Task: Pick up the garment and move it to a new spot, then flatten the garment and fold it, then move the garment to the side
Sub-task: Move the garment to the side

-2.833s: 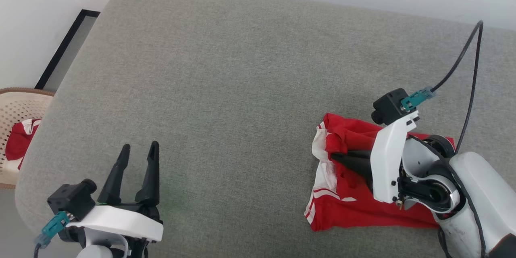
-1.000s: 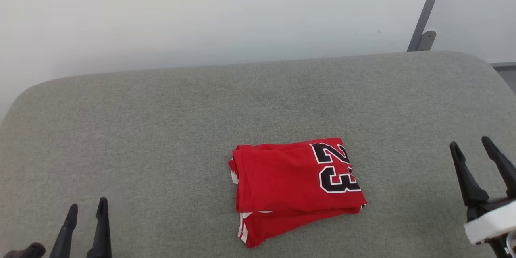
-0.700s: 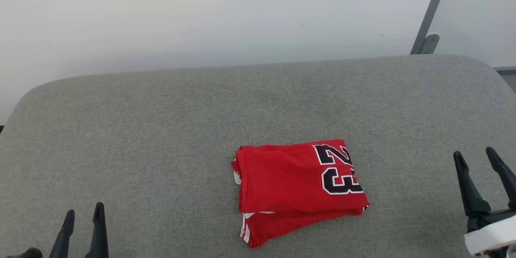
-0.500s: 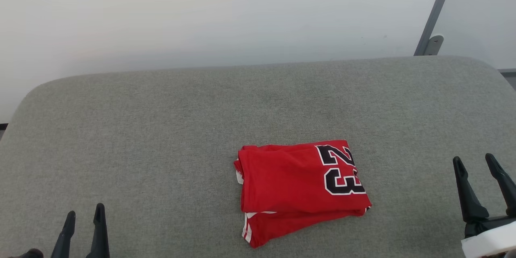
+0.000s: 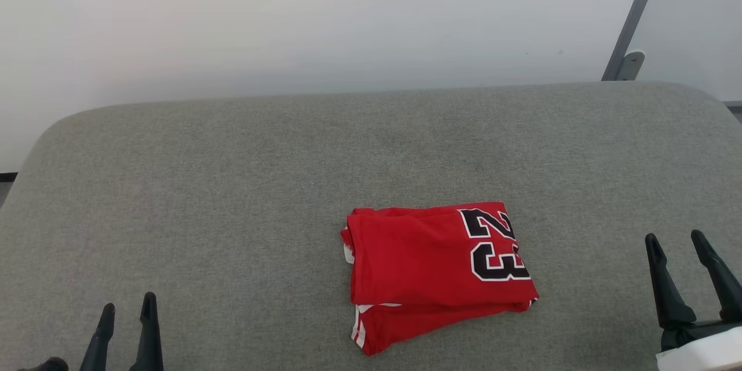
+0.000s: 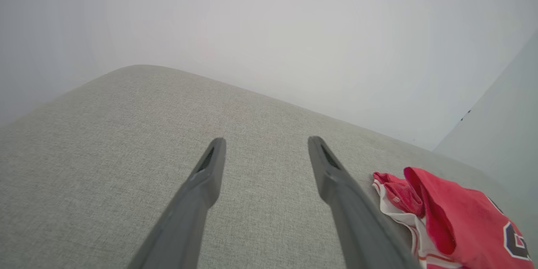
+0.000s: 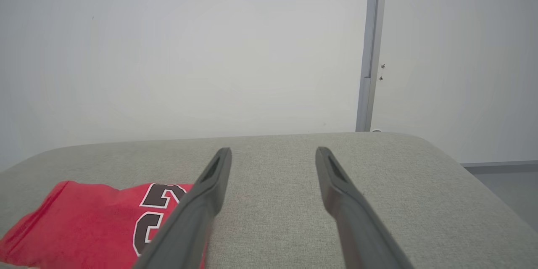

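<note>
The shirt [image 5: 440, 272] lies folded on the grey surface [image 5: 232, 185]. Your left claw [image 5: 129, 302] and right claw [image 5: 673, 236] stand spread apart, empty, away from it. Probably only moving it aside is left: grip all layers together.

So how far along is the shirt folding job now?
Done: the red jersey lies folded, "23" up, on the grey cushion. In hand: nothing; the left gripper and right gripper stand open, apart from it. Left: likely moving it aside, since it sits mid-cushion.
</note>
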Tool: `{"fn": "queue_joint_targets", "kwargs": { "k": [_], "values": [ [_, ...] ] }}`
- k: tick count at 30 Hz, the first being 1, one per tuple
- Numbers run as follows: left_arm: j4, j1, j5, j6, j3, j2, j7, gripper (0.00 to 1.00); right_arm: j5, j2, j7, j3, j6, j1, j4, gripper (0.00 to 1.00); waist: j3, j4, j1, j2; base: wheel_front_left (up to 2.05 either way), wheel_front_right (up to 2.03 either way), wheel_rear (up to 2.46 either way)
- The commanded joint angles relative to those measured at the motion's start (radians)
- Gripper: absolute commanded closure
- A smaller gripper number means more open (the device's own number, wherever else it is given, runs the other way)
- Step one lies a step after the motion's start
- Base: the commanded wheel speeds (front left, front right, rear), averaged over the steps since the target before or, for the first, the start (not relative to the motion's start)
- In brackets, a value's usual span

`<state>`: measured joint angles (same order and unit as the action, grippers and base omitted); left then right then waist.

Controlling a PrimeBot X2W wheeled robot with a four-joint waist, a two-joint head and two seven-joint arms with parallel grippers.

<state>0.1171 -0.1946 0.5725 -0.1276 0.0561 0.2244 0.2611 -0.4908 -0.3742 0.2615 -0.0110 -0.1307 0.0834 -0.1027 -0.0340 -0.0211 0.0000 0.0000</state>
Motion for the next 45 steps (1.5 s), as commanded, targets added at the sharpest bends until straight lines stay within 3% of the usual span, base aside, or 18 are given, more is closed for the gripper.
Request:
{"fn": "queue_joint_targets", "kwargs": {
  "k": [1,12,19,28,38,45],
  "values": [
    [-0.001,0.002,0.012,-0.003,-0.002,-0.001,0.005,0.00,0.000,0.005,0.004,-0.002,0.000,0.009,0.004,0.00,0.000,0.001,0.0000,0.0000,0.00,0.00,0.00],
    [0.000,0.012,0.006,-0.003,-0.014,-0.009,0.005,0.00,-0.022,-0.009,0.004,-0.037,0.000,0.005,-0.032,0.00,0.002,0.022,0.0000,0.0000,0.00,0.00,0.00],
    [-0.008,0.009,-0.003,-0.003,-0.027,0.000,0.005,0.00,-0.100,-0.104,-0.024,-0.212,0.000,-0.086,-0.152,0.00,0.015,0.063,0.0000,0.0000,0.00,0.00,0.00],
    [-0.001,0.034,0.004,-0.003,-0.070,-0.003,0.005,0.00,-0.262,-0.226,-0.293,-0.427,0.000,-0.281,-0.204,0.00,0.060,0.134,0.0000,0.0000,0.00,0.00,0.00],
    [0.037,0.113,0.017,-0.003,-0.156,0.000,0.005,0.00,-0.427,-0.333,-0.647,-0.546,0.000,-0.449,-0.260,0.00,0.144,0.252,0.0000,0.0000,0.00,0.00,0.00],
    [0.054,0.150,0.031,-0.003,-0.183,-0.007,0.005,0.00,-0.472,-0.339,-0.815,-0.596,0.000,-0.517,-0.322,0.00,0.203,0.295,0.0000,0.0000,0.00,0.00,0.00]
  ]
}}
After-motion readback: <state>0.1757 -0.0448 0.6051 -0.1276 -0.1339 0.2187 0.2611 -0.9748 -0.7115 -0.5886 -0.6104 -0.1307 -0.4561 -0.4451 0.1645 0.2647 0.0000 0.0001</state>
